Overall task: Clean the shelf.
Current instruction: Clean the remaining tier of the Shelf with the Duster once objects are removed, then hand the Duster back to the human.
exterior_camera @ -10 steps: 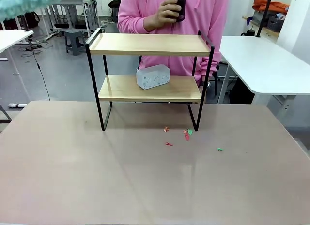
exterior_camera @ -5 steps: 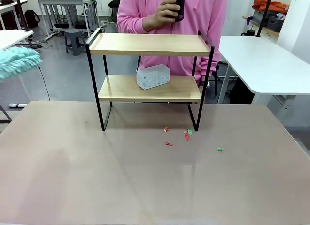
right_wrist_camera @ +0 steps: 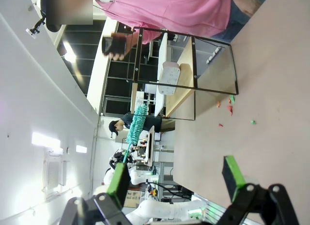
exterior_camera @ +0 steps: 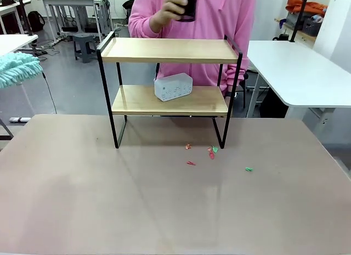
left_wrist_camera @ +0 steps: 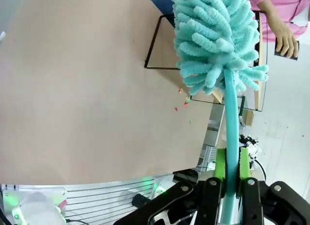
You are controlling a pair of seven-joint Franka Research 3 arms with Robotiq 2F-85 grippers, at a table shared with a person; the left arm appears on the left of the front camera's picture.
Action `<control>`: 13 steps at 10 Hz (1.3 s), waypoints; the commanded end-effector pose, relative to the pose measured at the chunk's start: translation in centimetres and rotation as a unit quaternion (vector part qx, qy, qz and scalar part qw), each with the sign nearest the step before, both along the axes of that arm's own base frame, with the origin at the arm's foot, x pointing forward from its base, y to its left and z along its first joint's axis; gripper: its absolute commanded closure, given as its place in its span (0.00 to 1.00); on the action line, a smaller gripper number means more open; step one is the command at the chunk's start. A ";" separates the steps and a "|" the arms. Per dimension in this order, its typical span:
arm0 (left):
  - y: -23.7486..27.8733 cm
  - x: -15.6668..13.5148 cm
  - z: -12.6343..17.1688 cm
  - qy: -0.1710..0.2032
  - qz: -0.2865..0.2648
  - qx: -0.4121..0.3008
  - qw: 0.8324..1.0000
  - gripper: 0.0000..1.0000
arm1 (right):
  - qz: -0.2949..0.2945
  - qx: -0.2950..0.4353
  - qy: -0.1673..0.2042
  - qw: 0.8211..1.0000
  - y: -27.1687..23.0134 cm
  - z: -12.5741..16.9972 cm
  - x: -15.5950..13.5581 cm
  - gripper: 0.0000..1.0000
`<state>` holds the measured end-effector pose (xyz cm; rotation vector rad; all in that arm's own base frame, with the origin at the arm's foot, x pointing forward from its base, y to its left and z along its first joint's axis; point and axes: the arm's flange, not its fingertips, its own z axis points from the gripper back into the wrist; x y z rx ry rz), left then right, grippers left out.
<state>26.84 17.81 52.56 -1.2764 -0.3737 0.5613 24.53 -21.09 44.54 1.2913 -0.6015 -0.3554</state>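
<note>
The shelf stands at the far middle of the table, two light wooden boards in a black frame; it also shows as shelf and shelf. A white box rests on its lower board. My left gripper is shut on the handle of a fluffy teal duster. The duster's head hangs at the left edge, well apart from the shelf. With nothing between its fingers, my right gripper stands open above the table.
A person in pink stands behind the shelf, one hand holding a dark object above the top board. Small red and green scraps lie on the brown table in front of the shelf's right legs. White tables stand at both sides.
The duster head dropped from the top left corner to mid-height at the left edge. The person's hand with the dark object shifted slightly left.
</note>
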 end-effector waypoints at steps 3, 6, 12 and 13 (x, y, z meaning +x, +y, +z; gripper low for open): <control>-0.1 0.2 0.2 -0.009 -0.008 0.002 1.000 0.88 | -0.003 0.004 -0.012 1.000 0.0 0.3 0.2 0.00; -0.1 0.2 0.2 -0.009 -0.008 0.002 1.000 0.88 | -0.003 0.004 -0.012 1.000 0.0 0.3 0.2 0.00; -0.1 0.1 -0.1 0.001 -0.003 0.000 1.000 0.88 | 0.000 0.000 0.000 1.000 0.0 0.0 0.0 0.00; -1.7 0.7 1.8 -0.038 -0.032 -0.008 0.999 0.88 | -0.012 -0.021 -0.044 0.999 0.2 2.7 0.1 0.00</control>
